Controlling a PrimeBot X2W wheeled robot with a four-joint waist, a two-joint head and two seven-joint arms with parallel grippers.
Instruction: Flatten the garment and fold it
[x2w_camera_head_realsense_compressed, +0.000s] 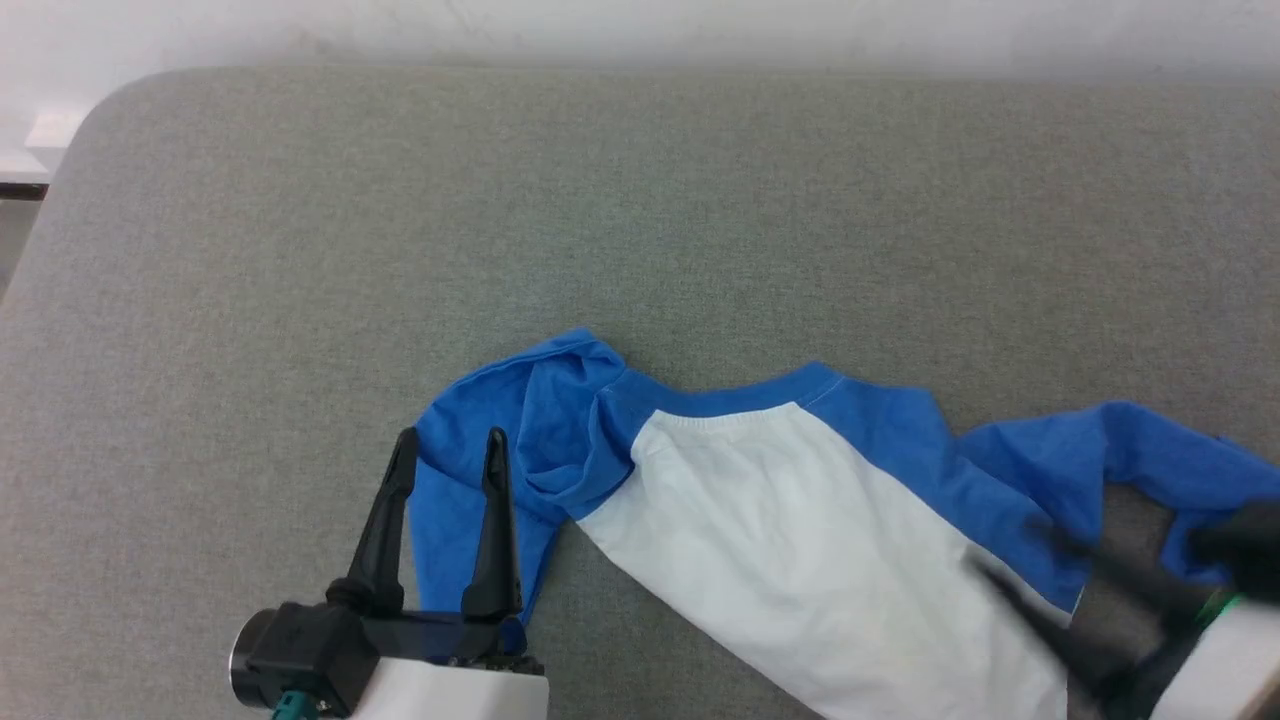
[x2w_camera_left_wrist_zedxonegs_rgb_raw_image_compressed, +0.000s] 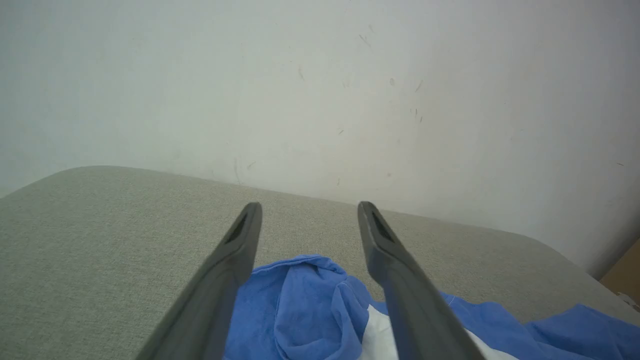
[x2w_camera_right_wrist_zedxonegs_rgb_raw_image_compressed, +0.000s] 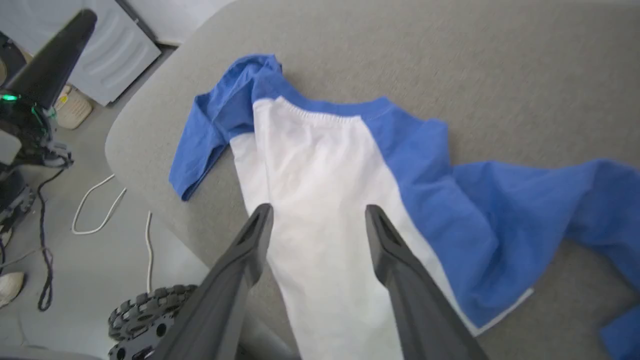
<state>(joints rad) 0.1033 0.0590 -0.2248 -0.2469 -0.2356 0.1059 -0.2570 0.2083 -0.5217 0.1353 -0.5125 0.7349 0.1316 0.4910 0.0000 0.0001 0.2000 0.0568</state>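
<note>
The garment (x2w_camera_head_realsense_compressed: 790, 540) lies crumpled on the grey padded table (x2w_camera_head_realsense_compressed: 300, 250), white body toward the near edge and blue sleeves spread to either side. My left gripper (x2w_camera_head_realsense_compressed: 450, 445) is open, its fingers poised over the bunched blue left sleeve (x2w_camera_left_wrist_zedxonegs_rgb_raw_image_compressed: 300, 305) with nothing between them. At the lower right, my right gripper (x2w_camera_head_realsense_compressed: 1005, 548) looks blurred beside the blue right sleeve (x2w_camera_head_realsense_compressed: 1120, 450). In the right wrist view, the right gripper (x2w_camera_right_wrist_zedxonegs_rgb_raw_image_compressed: 317, 212) stands open above the white body (x2w_camera_right_wrist_zedxonegs_rgb_raw_image_compressed: 320, 170), holding nothing.
A pale wall (x2w_camera_left_wrist_zedxonegs_rgb_raw_image_compressed: 320, 100) runs behind the table's far edge. The table's rounded corner (x2w_camera_right_wrist_zedxonegs_rgb_raw_image_compressed: 125, 135) drops to a floor with white cables (x2w_camera_right_wrist_zedxonegs_rgb_raw_image_compressed: 95, 200), a treaded wheel (x2w_camera_right_wrist_zedxonegs_rgb_raw_image_compressed: 145, 320) and a white cabinet (x2w_camera_right_wrist_zedxonegs_rgb_raw_image_compressed: 110, 55).
</note>
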